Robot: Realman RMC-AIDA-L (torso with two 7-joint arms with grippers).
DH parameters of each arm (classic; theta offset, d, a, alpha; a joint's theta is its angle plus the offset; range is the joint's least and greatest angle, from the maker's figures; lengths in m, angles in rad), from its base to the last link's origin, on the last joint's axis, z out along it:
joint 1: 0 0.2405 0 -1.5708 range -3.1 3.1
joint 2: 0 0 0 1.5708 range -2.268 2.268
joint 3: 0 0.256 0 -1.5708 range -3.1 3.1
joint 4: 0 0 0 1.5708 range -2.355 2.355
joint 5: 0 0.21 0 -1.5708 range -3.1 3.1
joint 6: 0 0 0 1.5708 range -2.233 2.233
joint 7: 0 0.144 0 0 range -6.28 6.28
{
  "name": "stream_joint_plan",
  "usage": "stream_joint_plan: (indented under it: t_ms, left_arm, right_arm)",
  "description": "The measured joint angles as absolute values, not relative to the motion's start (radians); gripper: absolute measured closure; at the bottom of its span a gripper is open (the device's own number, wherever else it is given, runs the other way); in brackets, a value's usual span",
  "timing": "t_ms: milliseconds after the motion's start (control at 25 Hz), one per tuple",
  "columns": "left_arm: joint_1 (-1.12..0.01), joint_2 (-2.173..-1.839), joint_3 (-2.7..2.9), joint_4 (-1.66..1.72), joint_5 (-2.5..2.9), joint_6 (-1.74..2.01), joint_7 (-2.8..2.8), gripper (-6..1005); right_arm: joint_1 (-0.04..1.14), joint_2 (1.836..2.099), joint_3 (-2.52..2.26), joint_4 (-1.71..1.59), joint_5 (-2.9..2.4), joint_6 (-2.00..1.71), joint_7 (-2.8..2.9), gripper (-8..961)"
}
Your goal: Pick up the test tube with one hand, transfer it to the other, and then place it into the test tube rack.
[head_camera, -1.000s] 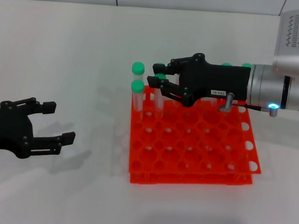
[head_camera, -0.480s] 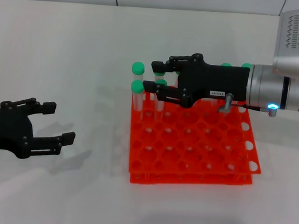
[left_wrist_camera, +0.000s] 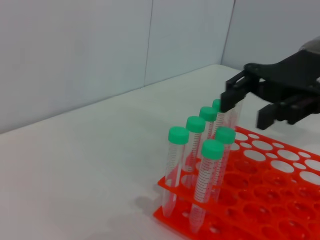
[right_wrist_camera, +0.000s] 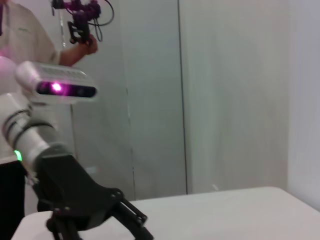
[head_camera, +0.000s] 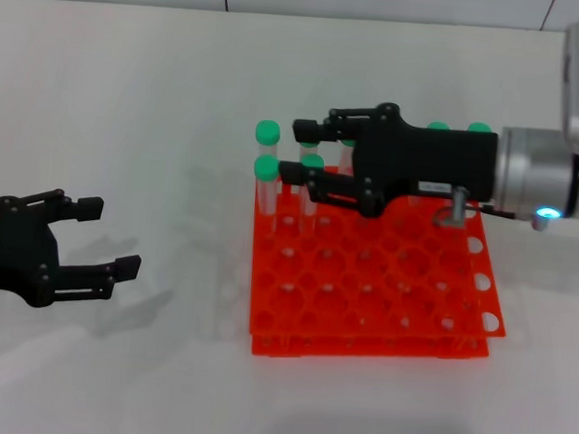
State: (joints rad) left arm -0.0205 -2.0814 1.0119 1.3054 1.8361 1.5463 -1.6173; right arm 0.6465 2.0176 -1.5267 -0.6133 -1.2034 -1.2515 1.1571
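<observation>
In the head view the right gripper [head_camera: 300, 150] reaches over the far left part of the orange-red test tube rack [head_camera: 382, 313], its jaws spread and holding nothing, while the green-capped test tube [head_camera: 310, 191] stands upright in a hole between the two fingers, apparently clear of both. The left gripper [head_camera: 107, 234] hovers well apart over the white table [head_camera: 159, 89], jaws also spread and empty. From the left wrist view the same tube [left_wrist_camera: 220, 116] shows below the right gripper [left_wrist_camera: 246, 110], last in the near row of two capped tubes seated in the rack [left_wrist_camera: 280, 200]; whether a finger touches it I cannot tell. I judge the tube light, stiff and slick-walled, best pinched on the clear barrel just under the cap, and likely to tip against its neighbours if nudged. The right wrist view shows the left gripper [right_wrist_camera: 131, 222], a person in the background and no tube.
</observation>
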Motion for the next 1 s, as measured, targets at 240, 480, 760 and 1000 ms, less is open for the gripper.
stream_joint_plan:
  t_ms: [240,480,760,1000]
  left_arm:
    - [-0.024,-2.079,1.006,1.306,1.836,1.547,-1.613,120]
    - [-0.031,-2.078,1.0,1.306,1.834,1.548,-1.586,120]
    - [-0.062,-2.078,0.989,1.282,1.834,1.593,-1.553,118]
    - [-0.146,-2.065,0.862,1.17,1.835,1.72,-1.479,118]
  right_arm:
    - [0.554,2.009,-1.518,-0.701,-1.234,-1.293,1.134,479]
    - [0.46,2.0,-1.484,-0.766,-1.249,-1.305,1.13,370]
    - [0.394,1.99,-1.375,-0.778,-1.305,-1.363,1.138,150]
    - [0.363,1.989,-1.289,-0.767,-1.363,-1.398,1.138,76]
